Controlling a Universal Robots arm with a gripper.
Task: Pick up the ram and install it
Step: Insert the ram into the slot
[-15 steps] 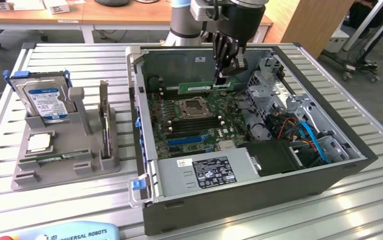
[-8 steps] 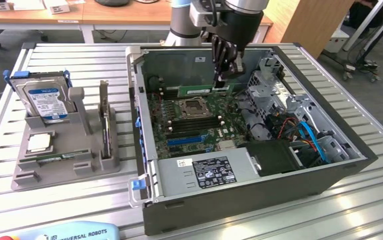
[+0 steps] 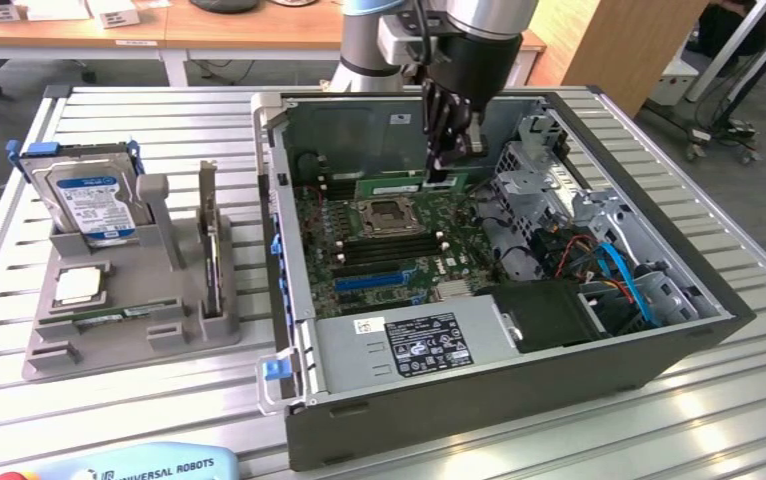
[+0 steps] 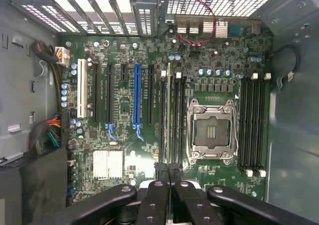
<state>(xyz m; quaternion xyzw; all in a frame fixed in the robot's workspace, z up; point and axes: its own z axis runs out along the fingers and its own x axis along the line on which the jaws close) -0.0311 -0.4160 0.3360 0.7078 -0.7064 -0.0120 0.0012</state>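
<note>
My gripper (image 3: 439,172) reaches down into the open computer case (image 3: 703,345), over the motherboard (image 3: 356,250). Its black fingers are shut on the ram (image 3: 390,186), a thin green stick standing on edge beyond the CPU socket (image 3: 386,212). In the wrist view the ram (image 4: 168,115) shows edge-on, running away from the closed gripper (image 4: 169,177) along the black memory slots beside the CPU socket (image 4: 212,130). Whether the stick sits in a slot or hangs just above it I cannot tell.
On the exterior view's left a grey holder (image 3: 130,335) carries a silver hard drive with a blue label (image 3: 90,200), a square chip (image 3: 79,285) and another green stick (image 3: 123,316). The power supply (image 3: 410,345), drive cage (image 3: 543,180) and cables (image 3: 623,275) crowd the case.
</note>
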